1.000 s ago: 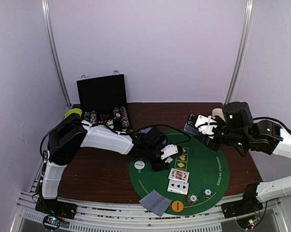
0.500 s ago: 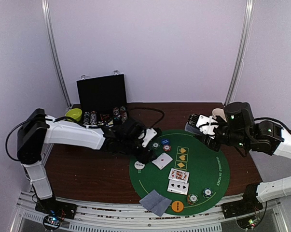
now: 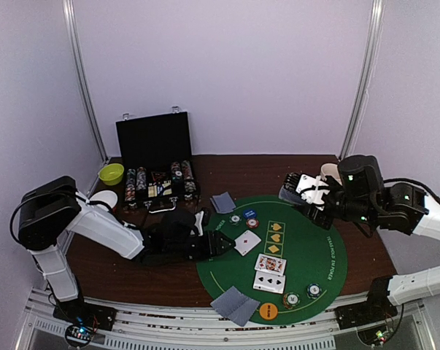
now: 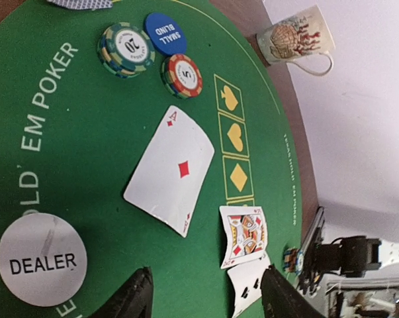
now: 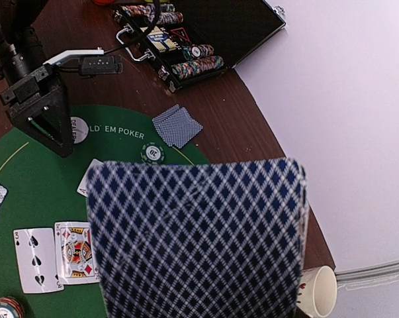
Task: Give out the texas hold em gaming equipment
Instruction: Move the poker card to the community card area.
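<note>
– Over the tabletop, top view: why does the right gripper [image 3: 309, 191] hang by the far-right edge of the green mat [image 3: 307, 233]?

– It is clenched on the deck [image 3: 287, 195] and kept clear of the layout, presumably as the stock to deal from. Mid-mat lie the ace [image 3: 246, 243], king [image 3: 270, 264] and three [image 3: 269, 282], face up. One face-down pair [image 3: 222, 203] sits at the mat's far edge. A second pair [image 3: 234, 305] sits at its near edge, just beside the orange disc [image 3: 268, 311]. Small chips [image 3: 290, 299] lie near each pair, which reads as one stake per seat.

– Left wrist view: does the left gripper [image 4: 206, 301] carry anything?

– Nothing. Its fingers [image 4: 136, 301] stand apart with bare felt between them, low at the mat's left edge. The dealer disc [image 4: 42, 260] lies just beside one finger, the ace beyond. Toward the far edge a striped chip [image 4: 125, 48], a blue small-blind disc [image 4: 165, 33] and a red chip [image 4: 182, 74] sit close together.

– Right wrist view?

– The deck's diamond-patterned back fills the frame and hides the pads that grip it. Past it, the open chip case [image 5: 239, 26] stands along the tabletop's far edge and the mug [image 5: 317, 291] toward the far-right corner. Both are off the mat, so out of play, I judge.
</note>
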Controlling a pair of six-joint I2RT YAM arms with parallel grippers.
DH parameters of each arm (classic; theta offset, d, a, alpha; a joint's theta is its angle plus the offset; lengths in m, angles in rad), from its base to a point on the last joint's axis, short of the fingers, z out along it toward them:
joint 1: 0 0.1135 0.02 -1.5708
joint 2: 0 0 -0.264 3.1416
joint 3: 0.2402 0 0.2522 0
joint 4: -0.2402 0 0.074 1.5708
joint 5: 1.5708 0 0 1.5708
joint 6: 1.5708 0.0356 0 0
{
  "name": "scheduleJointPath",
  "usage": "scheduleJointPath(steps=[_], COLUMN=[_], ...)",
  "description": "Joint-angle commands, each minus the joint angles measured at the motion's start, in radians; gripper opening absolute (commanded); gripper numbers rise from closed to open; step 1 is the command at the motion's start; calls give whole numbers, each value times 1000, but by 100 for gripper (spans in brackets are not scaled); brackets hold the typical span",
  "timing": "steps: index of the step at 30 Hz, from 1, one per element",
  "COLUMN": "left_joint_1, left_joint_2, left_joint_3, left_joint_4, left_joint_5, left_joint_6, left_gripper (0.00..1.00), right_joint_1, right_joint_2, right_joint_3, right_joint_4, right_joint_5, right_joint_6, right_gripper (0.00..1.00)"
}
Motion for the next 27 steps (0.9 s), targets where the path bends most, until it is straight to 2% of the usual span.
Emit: scheduleJointPath(steps=[1,9,18,27], left_joint_1=[-14,-46,-64,-70], left_joint_2=[43,115,217,252], left_joint_3=[5,67,89,121], left_joint_4=[191,65,138,89], left_joint_5=[-32,-78,-66,-141], left_joint_6=[-221,-386,-569,-606], left_gripper=[59,60,60,63], right_joint_1=[-4,-5,-5,-4], right_joint_2=[-22,-29,-44,-65], right_joint_3=[-4,3,7,26], right_joint_4=[25,14,7,-12], right_joint_5=[-12,-11,-11,-20], right_joint_6=[20,23,28,30], right_gripper=[44,44,44,44])
